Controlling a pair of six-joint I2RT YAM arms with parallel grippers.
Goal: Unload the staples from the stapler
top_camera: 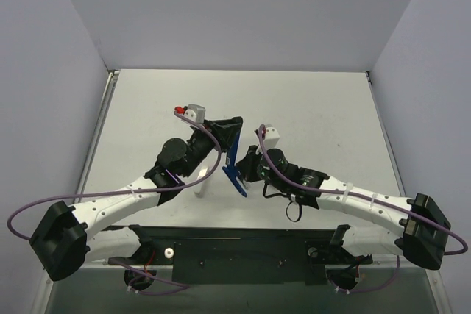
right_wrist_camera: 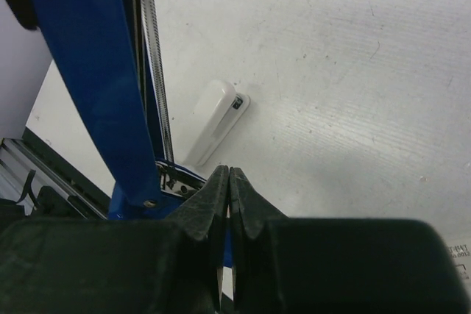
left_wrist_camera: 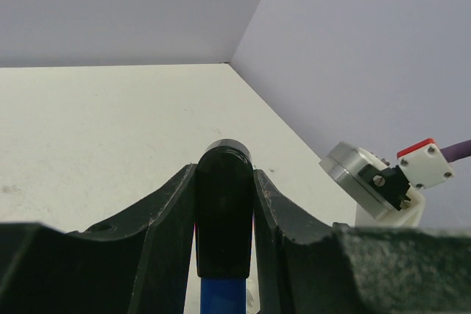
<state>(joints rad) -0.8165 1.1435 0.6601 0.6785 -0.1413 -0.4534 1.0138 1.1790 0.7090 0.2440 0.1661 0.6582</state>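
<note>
The stapler [top_camera: 235, 163] is off the table [top_camera: 316, 101], held up between the two arms and swung open, its blue arm [right_wrist_camera: 96, 71] apart from the metal staple rail [right_wrist_camera: 156, 86]. The left end effector [top_camera: 229, 137] grips the stapler's upper part: in the left wrist view its fingers [left_wrist_camera: 165, 215] are clamped on either side of the stapler's black end [left_wrist_camera: 224, 204]. The right end effector [right_wrist_camera: 227, 178] sits just right of the stapler's lower end, its fingers pressed fully together, tips close to the hinge. A small white piece [right_wrist_camera: 217, 119] lies on the table below and left of the stapler.
</note>
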